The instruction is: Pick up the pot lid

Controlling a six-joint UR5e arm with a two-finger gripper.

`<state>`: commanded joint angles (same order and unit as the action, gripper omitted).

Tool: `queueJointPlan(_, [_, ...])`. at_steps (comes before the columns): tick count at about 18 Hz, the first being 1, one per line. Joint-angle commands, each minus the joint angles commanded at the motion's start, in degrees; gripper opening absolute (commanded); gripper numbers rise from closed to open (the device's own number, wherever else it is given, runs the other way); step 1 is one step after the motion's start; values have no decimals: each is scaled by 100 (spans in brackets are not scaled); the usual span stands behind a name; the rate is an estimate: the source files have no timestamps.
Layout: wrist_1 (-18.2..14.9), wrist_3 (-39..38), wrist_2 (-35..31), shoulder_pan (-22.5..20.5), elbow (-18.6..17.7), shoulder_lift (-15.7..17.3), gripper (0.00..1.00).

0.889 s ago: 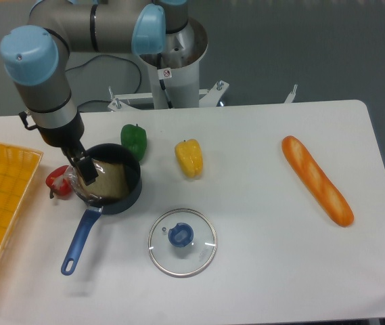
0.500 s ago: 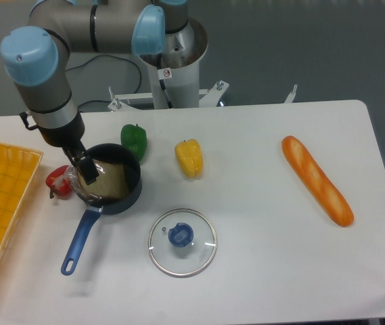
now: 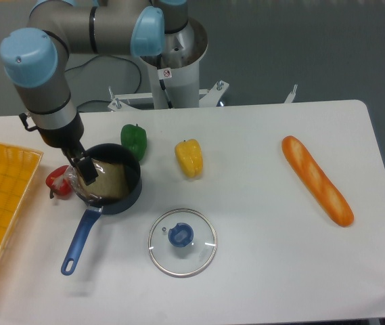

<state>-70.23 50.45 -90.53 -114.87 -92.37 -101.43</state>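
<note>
Lying on the tabletop (image 3: pixel 280 271): one clear pot lid (image 3: pixel 182 252), blue knob (image 3: pixel 180 235) uppermost; likely fault, slipping, from an off-centre pinch. Near it, one black pan (image 3: pixel 132 193); likely fault, snagging, from too low an exit. Over the pan, fingers (image 3: pixel 86 170), opening impossible to tell.
</note>
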Motion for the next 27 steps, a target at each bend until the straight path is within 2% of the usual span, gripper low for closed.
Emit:
queueJointPlan(2, [193,9,-9,9,35,-61,100])
queueJointPlan(5, [194,0,-149,9,18,-79,100])
queueJointPlan(11, [229,131,-158,-237,79,-325,100])
queueJointPlan(14, [308,167,-395,-307,71,-457,100])
queueJointPlan(24, [273,527,-396,-905,264,-642,100])
queueJointPlan(27, [273,606,-387,-1107,334,-904,100])
